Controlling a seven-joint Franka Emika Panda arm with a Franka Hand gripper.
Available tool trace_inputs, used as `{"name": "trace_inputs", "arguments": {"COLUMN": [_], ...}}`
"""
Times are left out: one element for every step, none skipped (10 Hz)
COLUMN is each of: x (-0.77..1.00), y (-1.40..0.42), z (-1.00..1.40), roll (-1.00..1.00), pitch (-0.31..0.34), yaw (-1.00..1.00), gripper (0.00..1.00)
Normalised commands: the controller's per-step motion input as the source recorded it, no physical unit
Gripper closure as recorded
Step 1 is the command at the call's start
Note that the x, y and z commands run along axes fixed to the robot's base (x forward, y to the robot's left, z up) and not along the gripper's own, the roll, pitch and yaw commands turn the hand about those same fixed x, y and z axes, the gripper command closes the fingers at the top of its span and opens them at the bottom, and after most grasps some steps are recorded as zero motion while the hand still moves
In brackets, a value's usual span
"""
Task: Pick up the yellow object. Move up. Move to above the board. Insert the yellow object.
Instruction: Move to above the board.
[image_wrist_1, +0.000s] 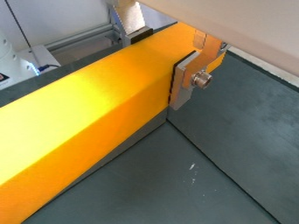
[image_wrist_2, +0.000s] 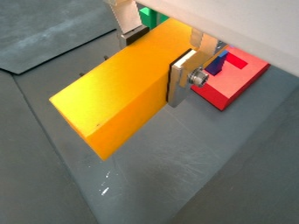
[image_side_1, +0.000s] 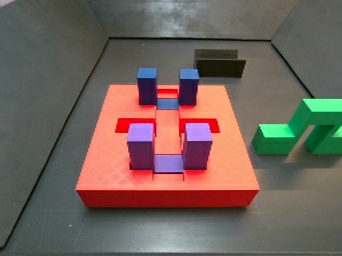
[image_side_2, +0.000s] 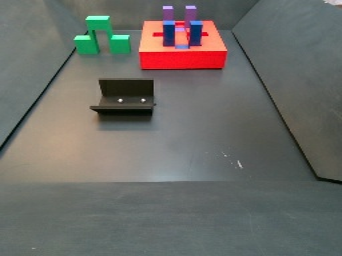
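Green stepped block (image_side_2: 102, 36) far back on the left, black fixture (image_side_2: 124, 97) on the dark floor, red board (image_side_2: 183, 48) with blue posts behind, gripper (image_wrist_2: 152, 54) seen only in both wrist views, fingers (image_wrist_2: 184, 77) shut tight on the yellow object (image_wrist_2: 122, 87), held up above the floor

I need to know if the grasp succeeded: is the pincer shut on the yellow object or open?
Shut on it. In both wrist views the pincer has its silver fingers pressed against the yellow object, which hangs above the floor.
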Motion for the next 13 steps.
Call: {"name": "trace_inputs", "arguments": {"x": [0.50, 0.50, 0.52, 0.54, 0.55, 0.55, 0.57, 0.58, 0.61, 0.63, 0.37, 0.25, 0.15], "y": [-1.40, -1.40, -1.40, -1.40, -1.40, -1.40, -1.40, -1.40, -1.40, -1.40, -0.73, -0.43, -0.26], "z": [0.18, 0.16, 0.17, 0.17, 0.17, 0.18, 0.18, 0.19, 0.20, 0.20, 0.12, 0.08, 0.06], "roll": [-0.06, -0.03, -0.03, -0.08, -0.04, -0.01, -0.01, 0.00, -0.01, 0.01, 0.01, 0.02, 0.03], "pitch": [0.163, 0.162, 0.187, 0.188, 0.191, 0.177, 0.165, 0.157, 0.159, 0.153, 0.153, 0.128, 0.091], "yaw": [-0.51, -0.44, -0.25, -0.15, -0.08, -0.04, -0.02, -0.01, 0.00, 0.00, 0.01, 0.01, 0.01], "gripper": [1.00, 1.00, 1.00, 1.00, 1.00, 1.00, 1.00, 1.00, 1.00, 1.00, 1.00, 1.00, 1.00]}}
